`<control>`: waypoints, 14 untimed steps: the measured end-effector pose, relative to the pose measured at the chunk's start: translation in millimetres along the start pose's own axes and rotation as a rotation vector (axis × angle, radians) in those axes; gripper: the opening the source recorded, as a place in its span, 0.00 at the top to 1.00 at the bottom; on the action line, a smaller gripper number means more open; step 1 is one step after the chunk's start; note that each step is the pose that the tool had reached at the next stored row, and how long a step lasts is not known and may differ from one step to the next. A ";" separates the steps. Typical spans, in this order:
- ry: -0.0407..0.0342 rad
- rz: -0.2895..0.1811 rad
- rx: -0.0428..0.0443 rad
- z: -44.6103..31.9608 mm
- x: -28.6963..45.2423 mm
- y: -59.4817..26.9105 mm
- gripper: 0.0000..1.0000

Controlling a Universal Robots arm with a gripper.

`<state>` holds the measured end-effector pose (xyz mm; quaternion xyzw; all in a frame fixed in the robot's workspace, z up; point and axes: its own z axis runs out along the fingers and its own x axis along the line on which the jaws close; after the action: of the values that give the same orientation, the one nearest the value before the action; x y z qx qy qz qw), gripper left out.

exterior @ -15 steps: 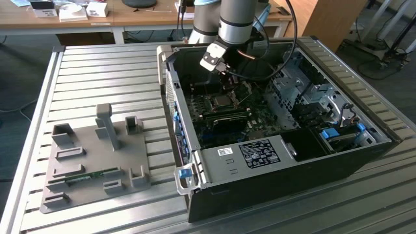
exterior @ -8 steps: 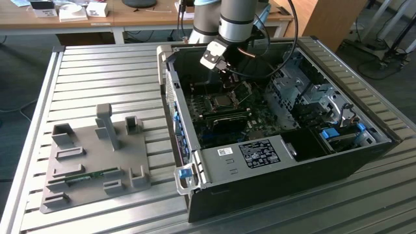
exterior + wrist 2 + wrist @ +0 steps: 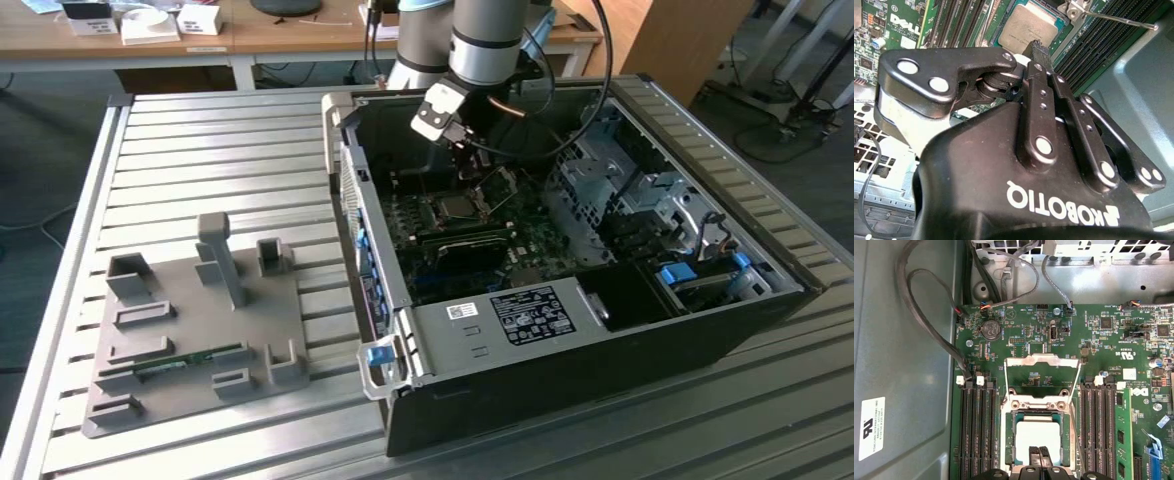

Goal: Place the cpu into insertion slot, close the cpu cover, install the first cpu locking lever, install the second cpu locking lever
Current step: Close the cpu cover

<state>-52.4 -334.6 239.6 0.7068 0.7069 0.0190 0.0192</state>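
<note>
**Exterior view:** you looked down at slant from outside, well back, across slatted table (image 3: pixel 200 140) into open computer case (image 3: pixel 747 330).

**First wrist view:** you faced almost squarely onto green board (image 3: pixel 1019 325), close in. Cpu (image 3: pixel 1036 437) sat at frame edge beside tips of gripper (image 3: pixel 1039 457).

**Second wrist view:** you sat just behind gripper (image 3: pixel 1038 47), very near, sighting along its body toward cpu (image 3: pixel 1029 27).

All three views shared insertion slot (image 3: pixel 430 210) and board around it.
</note>
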 end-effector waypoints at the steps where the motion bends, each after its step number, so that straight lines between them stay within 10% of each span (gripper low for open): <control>1: 0.0002 0.000 -0.0001 -0.3 0.0 0.0 0.89; 14: 0.0004 0.000 -0.0002 -4.6 0.0 0.3 0.89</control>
<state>-52.4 -334.6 244.2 0.7068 0.7069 0.0192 0.0191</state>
